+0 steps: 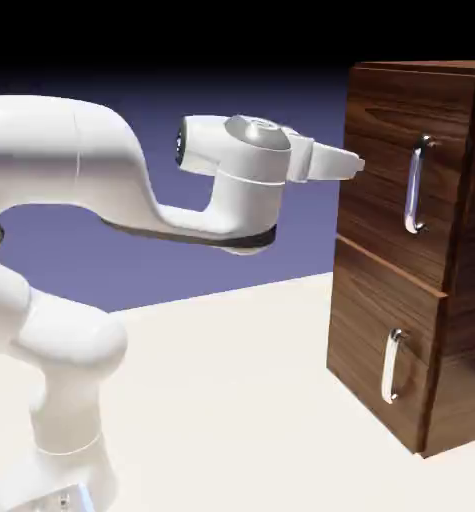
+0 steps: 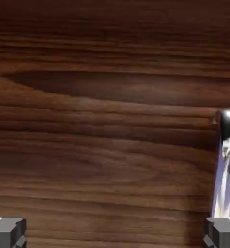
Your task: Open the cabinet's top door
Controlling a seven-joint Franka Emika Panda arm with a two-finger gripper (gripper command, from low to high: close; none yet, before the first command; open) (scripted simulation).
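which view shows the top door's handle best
The exterior view: the top door's handle shows whole, a curved silver bar on the top door, with the open claw short of it. The hand view is mostly wood grain, with only a silver sliver at its right edge.

My white arm (image 1: 101, 180) is evenly and brightly lit in the exterior view, with soft grey shading along its undersides and a dark band beneath my wrist. The backdrop fades from violet to black near the top. The cabinet (image 1: 411, 250) has its front lit and its side darker, and glints run down both silver handles. The table (image 1: 231, 400) is pale, almost washed out. My hand view is soft and blurred, dim toward the top, with a bright glare spot on the handle (image 2: 228, 145)
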